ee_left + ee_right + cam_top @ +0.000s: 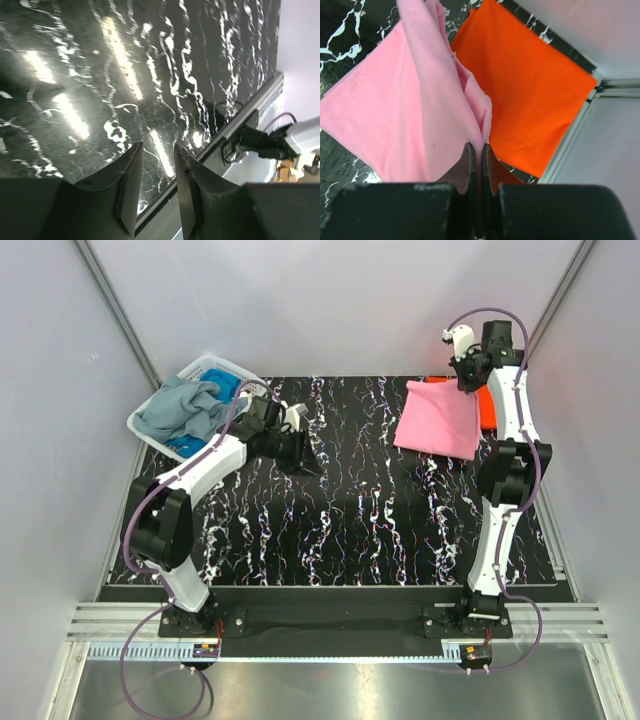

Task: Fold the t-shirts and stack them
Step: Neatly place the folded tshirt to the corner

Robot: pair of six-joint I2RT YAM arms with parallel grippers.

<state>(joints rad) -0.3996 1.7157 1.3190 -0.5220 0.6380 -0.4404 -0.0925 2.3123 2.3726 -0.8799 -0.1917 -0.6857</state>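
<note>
Holding the pink t-shirt (405, 110) clamped in your right gripper (479, 150) over the orange-red t-shirt (525, 95) at the table's (350, 530) far right, you seem mid-stacking: next lower it squarely on top, your left gripper (156, 150) empty, jaws slightly apart.

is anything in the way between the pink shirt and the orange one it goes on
Nothing visible. The right gripper is shut on the pink shirt, which hangs right next to the orange shirt; the orange cloth's visible top is bare.
</note>
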